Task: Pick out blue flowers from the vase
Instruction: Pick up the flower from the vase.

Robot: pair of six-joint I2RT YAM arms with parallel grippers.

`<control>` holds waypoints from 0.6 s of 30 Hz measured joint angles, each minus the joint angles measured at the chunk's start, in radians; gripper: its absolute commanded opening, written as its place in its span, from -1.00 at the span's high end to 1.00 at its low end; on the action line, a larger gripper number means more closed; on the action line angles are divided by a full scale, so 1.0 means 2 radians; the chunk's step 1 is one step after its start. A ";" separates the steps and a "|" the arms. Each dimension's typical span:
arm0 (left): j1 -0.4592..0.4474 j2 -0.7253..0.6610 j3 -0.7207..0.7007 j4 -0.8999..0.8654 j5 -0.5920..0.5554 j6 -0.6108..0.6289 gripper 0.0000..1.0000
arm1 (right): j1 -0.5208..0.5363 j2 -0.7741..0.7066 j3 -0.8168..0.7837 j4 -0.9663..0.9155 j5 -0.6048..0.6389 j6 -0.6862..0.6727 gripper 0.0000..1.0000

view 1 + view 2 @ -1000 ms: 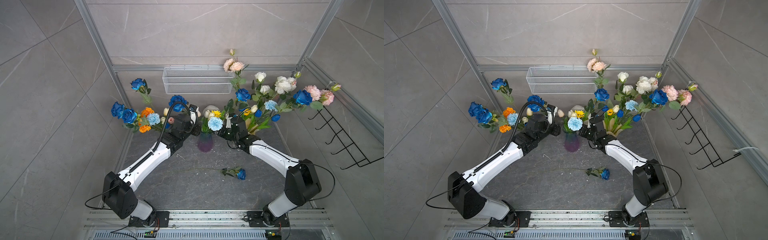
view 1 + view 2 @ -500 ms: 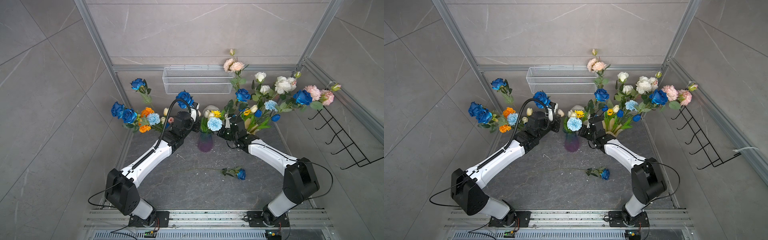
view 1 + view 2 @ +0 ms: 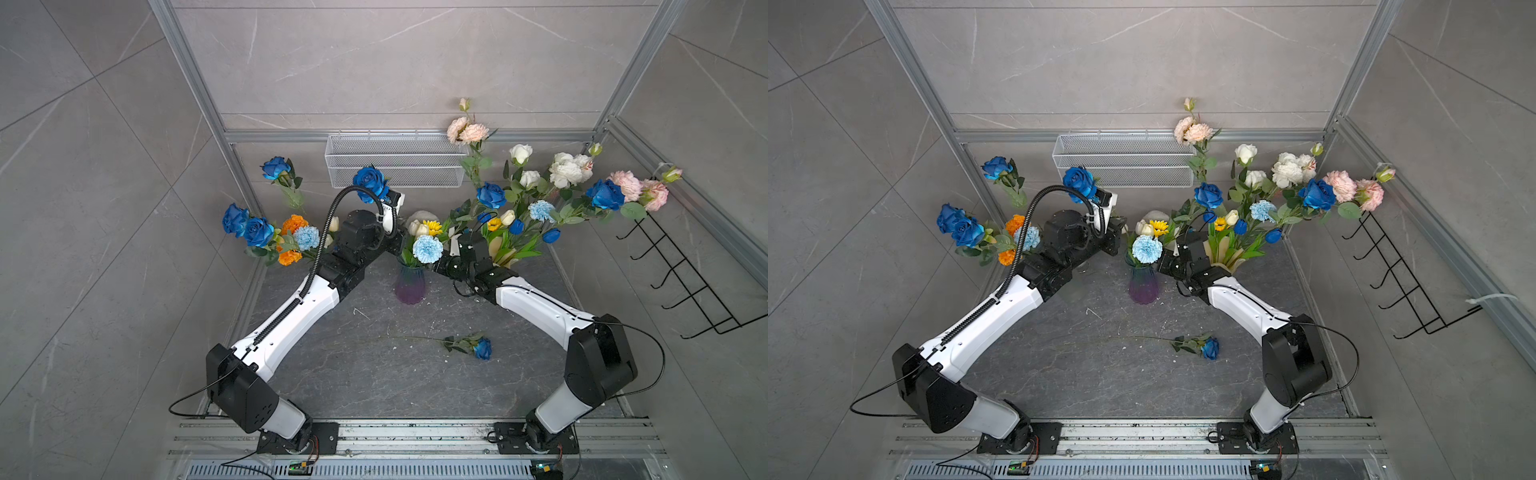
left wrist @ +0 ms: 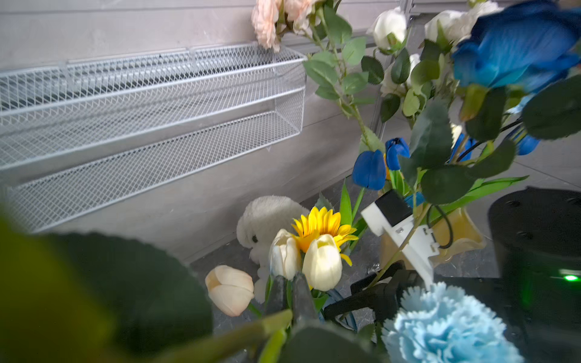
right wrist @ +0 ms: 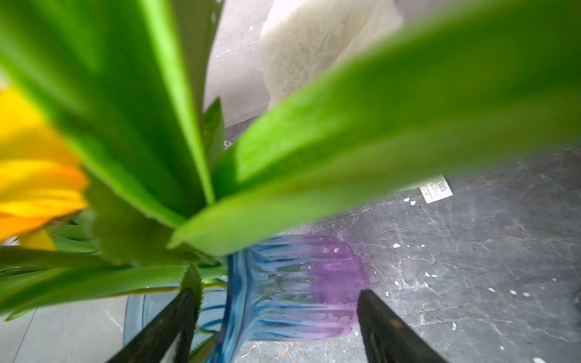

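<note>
Lying nearest me on the dark floor point(image 3: 374, 386), well short of the vase, is a loose blue rose point(image 3: 482, 348), with its head to the right and its stem running left.

Farther in, my two arms converge on the glass vase point(image 3: 409, 286), which is blue at the mouth and purple at the base. My left gripper point(image 4: 289, 298) is closed well above the vase mouth. Its fingers point(image 4: 303, 295) pinch a thin green stem point(image 4: 288, 290). A deep-blue rose head point(image 3: 370, 183) stands just above that wrist; it belongs to the pinched stem.

My right gripper point(image 5: 275, 294) comes in from the right with its fingers point(image 5: 386, 327) spread wide. The vase body shows between them, but contact cannot be judged.

A pale-blue carnation point(image 3: 427, 248) fills the near side of the vase, with a sunflower point(image 3: 434, 226) behind it. Beyond the vase, a white plush toy point(image 3: 422, 214) sits by the far wall.

To the far right, a cream vase point(image 3: 505, 255) holds two tall blue roses point(image 3: 491, 195), a ruffled sky-blue bloom point(image 3: 541, 210) and dark-blue tulip buds point(image 3: 550, 235) among white and pink flowers. To the far left stand three more blue roses point(image 3: 257, 232) beside orange marigolds point(image 3: 294, 224). A wire mesh basket point(image 3: 395, 160) hangs on the far wall.
</note>
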 measured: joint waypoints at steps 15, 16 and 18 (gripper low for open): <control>0.000 -0.096 0.189 -0.210 0.022 0.103 1.00 | 0.000 0.000 0.024 -0.015 0.004 -0.014 -0.65; 0.000 -0.103 0.199 -0.225 0.022 0.109 1.00 | 0.000 -0.001 0.025 -0.016 0.004 -0.015 -0.65; 0.000 -0.121 0.210 -0.257 0.019 0.119 1.00 | 0.000 -0.001 0.027 -0.021 0.005 -0.017 -0.65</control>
